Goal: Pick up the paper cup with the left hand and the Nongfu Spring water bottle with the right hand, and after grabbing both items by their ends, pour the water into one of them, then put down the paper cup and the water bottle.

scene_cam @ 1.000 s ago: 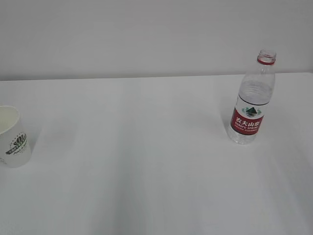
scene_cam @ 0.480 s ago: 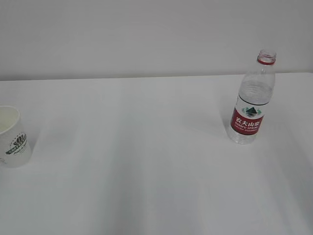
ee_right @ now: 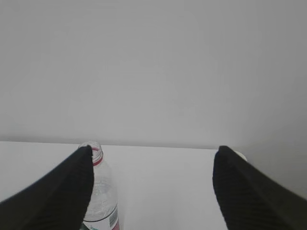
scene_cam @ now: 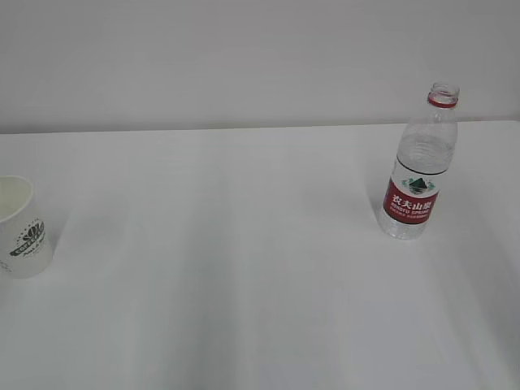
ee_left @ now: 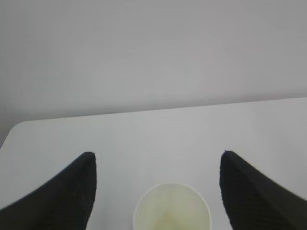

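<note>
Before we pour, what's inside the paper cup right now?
The paper cup shows only its bare cream interior from the left wrist view, with no pool visible. Its near inner wall is cut off at the frame edge.

A plain white flat-topped desk [scene_cam: 244, 284] fills the exterior view from 6 o'clock up past the middle. Behind it, toward 12 o'clock, stands a bare pale grey wall [scene_cam: 244, 57].
</note>
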Robot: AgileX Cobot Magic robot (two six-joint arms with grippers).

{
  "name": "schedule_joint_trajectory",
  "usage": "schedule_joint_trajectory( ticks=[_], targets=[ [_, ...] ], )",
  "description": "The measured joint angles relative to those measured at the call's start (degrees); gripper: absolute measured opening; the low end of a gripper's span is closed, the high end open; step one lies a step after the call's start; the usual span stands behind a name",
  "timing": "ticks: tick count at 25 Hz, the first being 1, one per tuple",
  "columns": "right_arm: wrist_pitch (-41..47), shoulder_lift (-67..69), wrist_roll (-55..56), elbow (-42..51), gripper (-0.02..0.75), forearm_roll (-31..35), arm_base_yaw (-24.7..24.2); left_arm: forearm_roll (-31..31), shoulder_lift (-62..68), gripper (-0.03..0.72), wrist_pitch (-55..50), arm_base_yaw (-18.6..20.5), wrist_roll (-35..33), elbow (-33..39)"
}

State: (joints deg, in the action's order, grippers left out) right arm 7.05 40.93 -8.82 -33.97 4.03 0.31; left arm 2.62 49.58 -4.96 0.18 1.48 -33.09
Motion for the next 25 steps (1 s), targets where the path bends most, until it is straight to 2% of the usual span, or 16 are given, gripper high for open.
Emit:
schedule_joint_trajectory(
  ticks=[7, 18, 25],
  targets=[
    [-7.05, 2.02, 0.00, 4.21, 0.587, 0.00, 0.00, 0.11, 5.42, 0.584, 6.86, 0.00, 0.00, 2.13],
    [-22.92, 10.89, 2.34, 12.07, 0.587, 0.00, 0.00, -3.71, 11.58, 0.577, 30.14, 0.00, 0.00, 17.12],
    [-25.19, 18.81, 4.42, 12.85, 0.587, 0.00, 0.00, -5.46, 18.17, 0.576, 35.02, 0.00, 1.64, 19.93]
  ],
)
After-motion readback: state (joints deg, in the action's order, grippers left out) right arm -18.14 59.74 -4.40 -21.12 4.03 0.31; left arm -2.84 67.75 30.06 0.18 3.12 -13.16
